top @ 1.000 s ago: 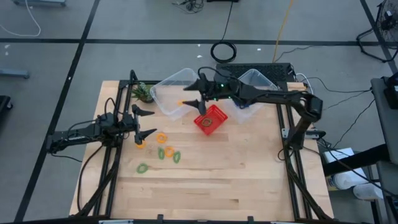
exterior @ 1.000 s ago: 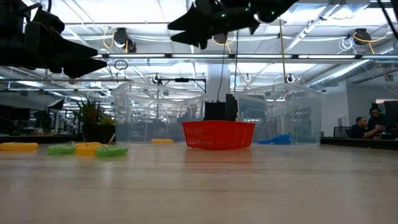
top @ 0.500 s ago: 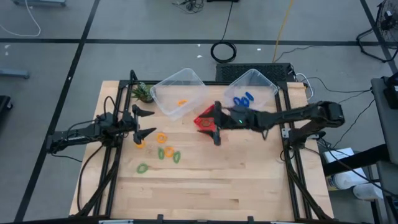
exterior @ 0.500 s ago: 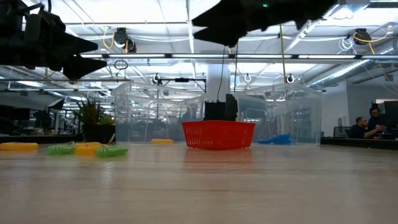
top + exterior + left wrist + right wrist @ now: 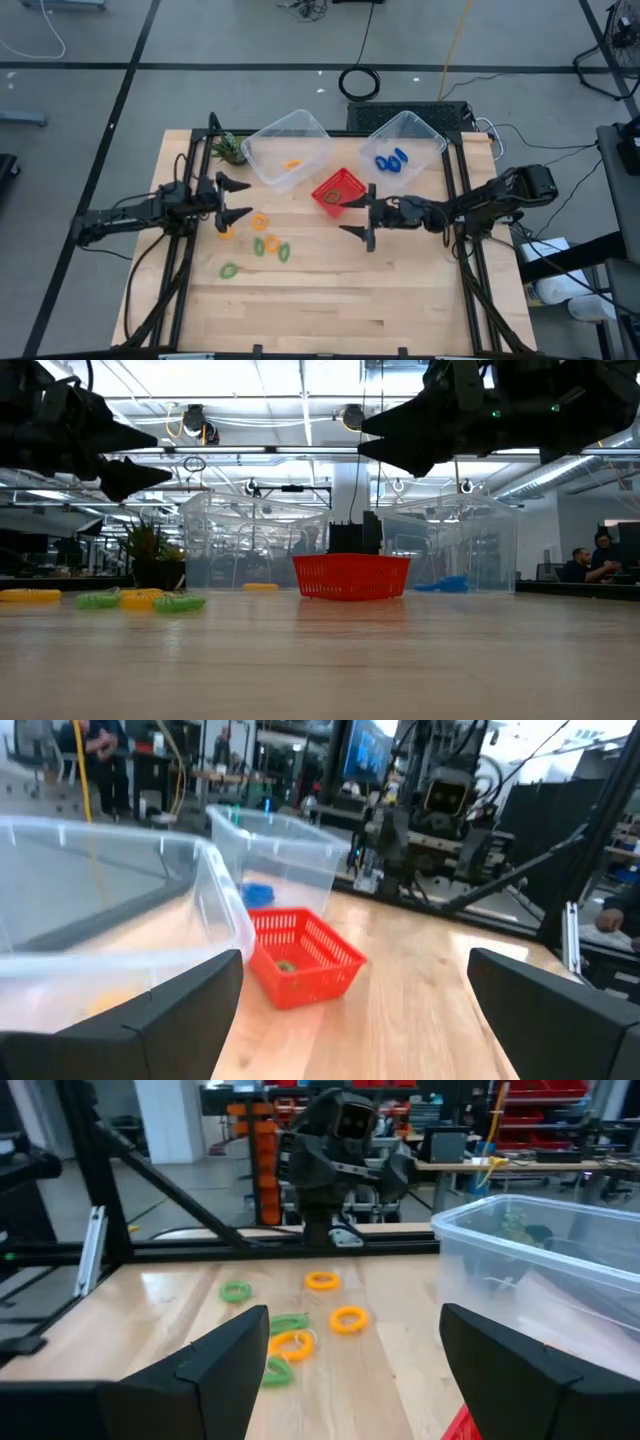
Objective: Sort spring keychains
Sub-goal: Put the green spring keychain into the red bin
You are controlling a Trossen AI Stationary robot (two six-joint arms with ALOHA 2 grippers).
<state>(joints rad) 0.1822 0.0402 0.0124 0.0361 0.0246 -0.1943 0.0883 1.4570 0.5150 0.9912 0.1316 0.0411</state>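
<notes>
Several spring keychains lie loose on the wood at the left: orange ones (image 5: 259, 221) and green ones (image 5: 262, 246), also in the right wrist view as orange loops (image 5: 322, 1281) and green loops (image 5: 236, 1291). One orange keychain (image 5: 291, 165) lies in the left clear bin (image 5: 262, 136). Blue keychains (image 5: 390, 160) lie in the right clear bin (image 5: 425, 133). A red basket (image 5: 338, 190) stands between the two bins. My left gripper (image 5: 246, 198) hovers open just left of the loose keychains. My right gripper (image 5: 348, 216) hovers open just near and right of the basket.
A small green plant (image 5: 228, 148) stands at the far left corner, beside the left clear bin. Bare wood stretches across the near half of the table (image 5: 340, 300). People sit in the room beyond the table (image 5: 590, 565).
My right gripper has drawn back from over the left clear bin toward the table's right and near side, sinking as it went, and now hangs beside the red basket. The orange keychain stays in that bin. My left gripper has rolled a little in place.
</notes>
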